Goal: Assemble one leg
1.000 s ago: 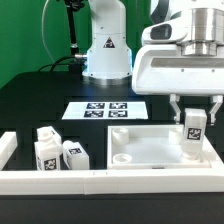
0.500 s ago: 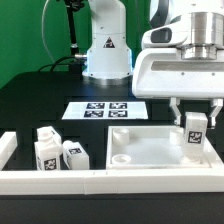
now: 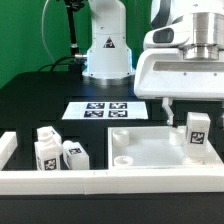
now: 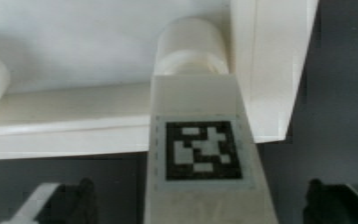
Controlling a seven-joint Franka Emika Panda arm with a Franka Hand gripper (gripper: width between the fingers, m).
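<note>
White arm base [image 3: 107,66] with triangle mark [image 3: 108,47], boxy white tool [image 3: 194,104]

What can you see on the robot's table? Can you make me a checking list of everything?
Surface: black table, with the marker board lying flat on it.
Job's things: the leg stands upright on the white slab, at the exterior view's right. Whether it is fixed in cannot be told.
Clutter: a second tagged post and a third tagged post side by side at the exterior view's left; a white wall along the front.
Grippers: gripper open, by the leg's top, fingers apart from it.
Cables: black cable beside the robot base.
Surroundings: green backdrop.
</note>
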